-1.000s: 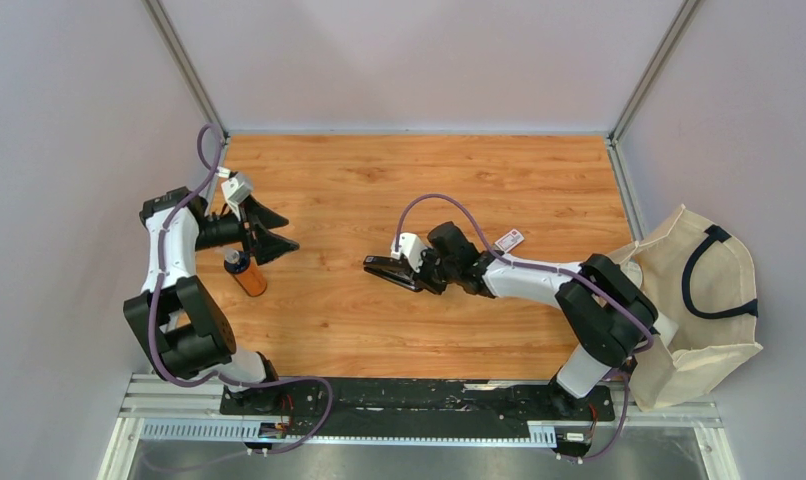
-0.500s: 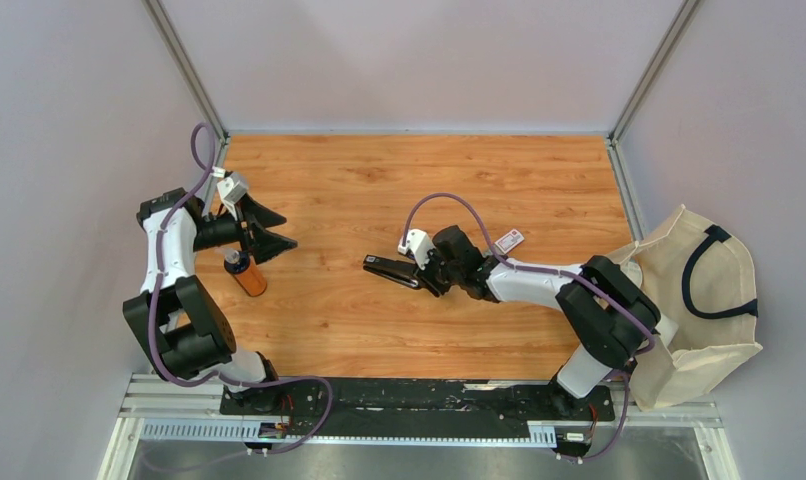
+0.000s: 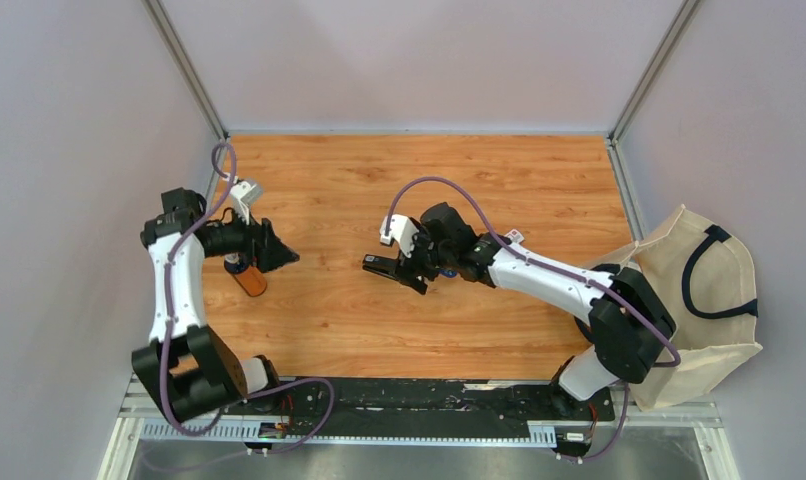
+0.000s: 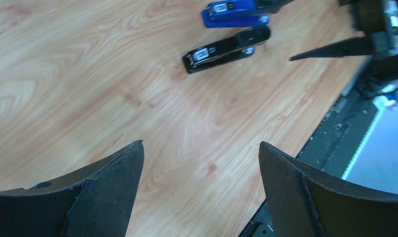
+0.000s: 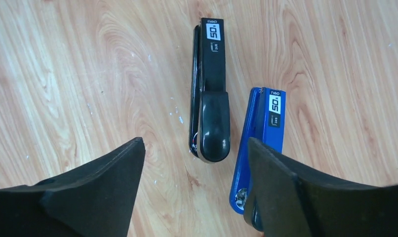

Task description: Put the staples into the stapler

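Note:
A black stapler (image 5: 210, 113) lies closed on the wooden table, with a blue stapler (image 5: 258, 143) close beside it on its right. My right gripper (image 5: 196, 141) hangs open just above their front ends, and its right finger (image 5: 305, 197) covers part of the blue one's front. From above, the black stapler (image 3: 384, 267) pokes out left of the right gripper (image 3: 421, 277). The staples box (image 3: 514, 236), small and white with a pink label, peeks from behind the right forearm. My left gripper (image 3: 277, 256) is open and empty at the left. The left wrist view shows its open gripper (image 4: 201, 143) facing both staplers (image 4: 226, 49).
An orange tube with a dark cap (image 3: 247, 279) lies on the table just under the left gripper. A beige tote bag (image 3: 699, 300) hangs off the table's right edge. Grey walls close in the back and sides.
My right gripper has gone from shut to open and risen a little over the staplers. The left arm has turned its gripper a little, over the orange tube.

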You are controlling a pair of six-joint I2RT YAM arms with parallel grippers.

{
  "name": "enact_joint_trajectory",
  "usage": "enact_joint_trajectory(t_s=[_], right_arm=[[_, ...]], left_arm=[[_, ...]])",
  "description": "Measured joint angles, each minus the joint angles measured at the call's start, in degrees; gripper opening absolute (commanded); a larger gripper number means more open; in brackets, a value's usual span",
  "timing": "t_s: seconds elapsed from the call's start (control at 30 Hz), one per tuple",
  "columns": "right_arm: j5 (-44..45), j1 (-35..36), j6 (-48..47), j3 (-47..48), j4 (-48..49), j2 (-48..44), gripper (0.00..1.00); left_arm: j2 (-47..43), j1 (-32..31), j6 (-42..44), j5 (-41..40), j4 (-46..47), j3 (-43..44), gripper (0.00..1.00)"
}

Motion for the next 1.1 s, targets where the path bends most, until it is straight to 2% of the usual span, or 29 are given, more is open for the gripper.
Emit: enact_joint_trajectory(t_s=[0.1,0.23,0.4,0.57,0.73,0.9,1.1], right_arm=[[2.89,0.92,-0.92,1.51,-3.74,-1.25,1.00],[12.81,0.83,-1.33,2.14,-7.06,-4.13,1.00],[27.52,0.70,-1.31,0.44,-6.95,-15.58,1.00],[40.68,0.55,-1.55,-5.05,0.24,-29.42,1.00],[46.75,-3.02,-1.75,-11.08,6.05,-42.82,1.00],[49.55,-8.61,-1.18,-12.76,11.82,-54.31,1.00],[49.96,-11.72,0.79,-13.68,16.59,-59.30,1.00]], left_arm=[[-7.65,-1.33,-10.21,-7.04,6.82,-2.99,0.94],[-12.22,-1.73,-20.94,-13.62,16.22,-3.02,0.94],[-17.79,-1.73,-29.09,-20.22,23.82,-3.06,0.94],[-33.48,-1.73,-32.24,-25.46,31.30,-5.92,0.94],[-49.29,-1.75,-32.89,-30.27,35.60,-9.90,0.94],[-53.18,-1.75,-33.77,-32.30,37.75,-13.20,0.94],[-54.51,-1.75,-34.77,-32.70,36.44,-15.47,0.94]])
